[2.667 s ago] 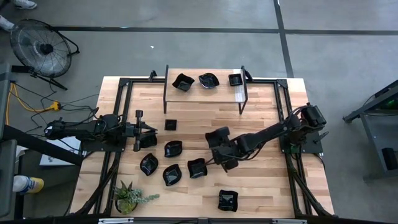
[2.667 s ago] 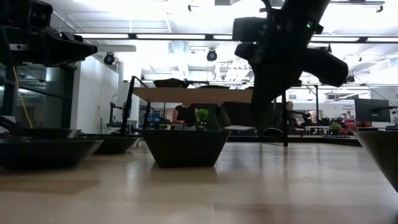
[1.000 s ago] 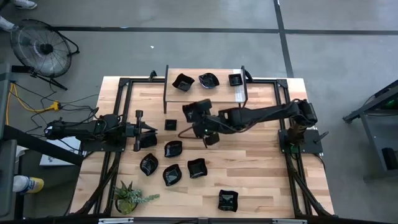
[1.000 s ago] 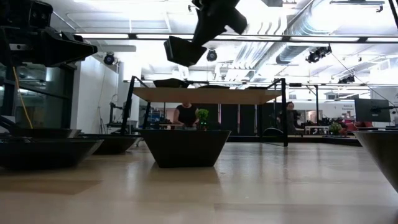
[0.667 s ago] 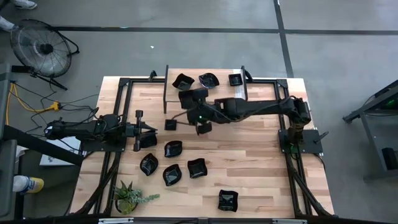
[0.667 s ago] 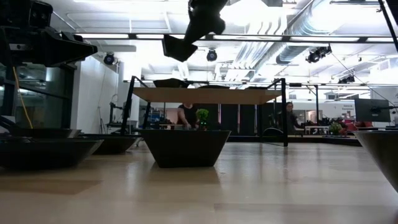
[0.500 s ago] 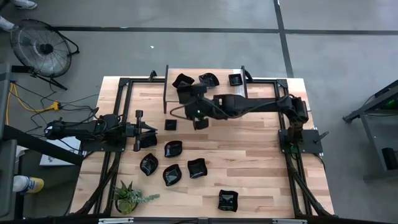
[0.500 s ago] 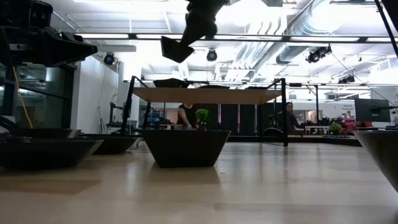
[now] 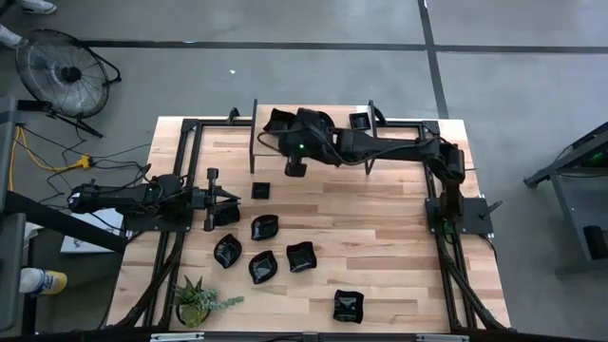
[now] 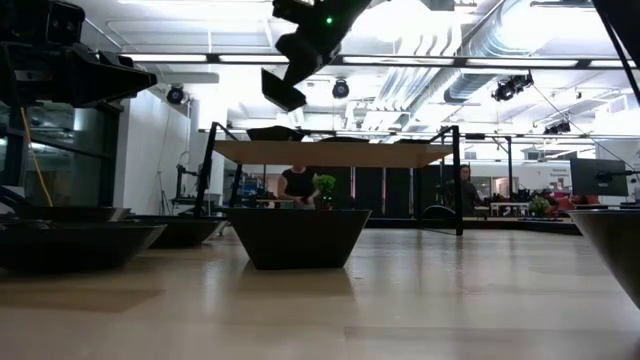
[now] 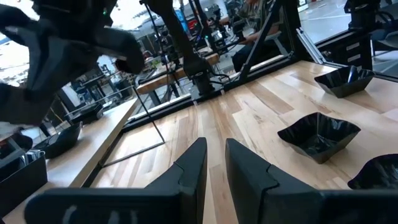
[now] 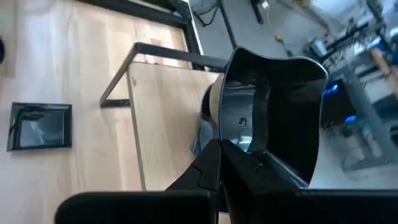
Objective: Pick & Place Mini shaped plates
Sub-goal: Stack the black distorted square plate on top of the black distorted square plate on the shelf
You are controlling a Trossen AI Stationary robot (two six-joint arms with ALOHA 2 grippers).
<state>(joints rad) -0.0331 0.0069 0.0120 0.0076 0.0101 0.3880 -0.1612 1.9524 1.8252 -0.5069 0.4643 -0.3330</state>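
Note:
My right gripper (image 9: 294,160) reaches out above the front left edge of the raised wooden shelf (image 9: 334,141) and is shut on one glossy black mini plate (image 12: 273,106). In the low view that plate (image 10: 283,88) hangs high over the table. Three plates (image 9: 278,122) (image 9: 359,122) stand on the shelf; the arm partly covers the left and middle ones. Several more plates lie on the table, among them a small square one (image 9: 260,190) and a wavy one (image 9: 300,256). My left gripper (image 9: 231,197) rests at the left, narrowly open, holding nothing. My right gripper pinches the plate's rim wall (image 12: 231,144) between its two fingers, at one side of the plate. The fingers slant down from the table's right side. The plate is lifted clear and tipped on edge, its hollow (image 12: 245,115) facing sideways.
The shelf stands on thin black metal legs (image 9: 253,142) (image 9: 371,152) at the table's far side. A potted plant (image 9: 199,302) stands at the near left corner. A black frame (image 9: 180,128) runs round the tabletop. Bare wood lies right of the table's middle (image 9: 389,237).
My right gripper has carried the plate toward the table's far edge and a little leftward, up to the shelf's front left part, rolling its wrist on the way. The plate stays lifted clear and now sits tipped differently. The gripper stays shut on it.

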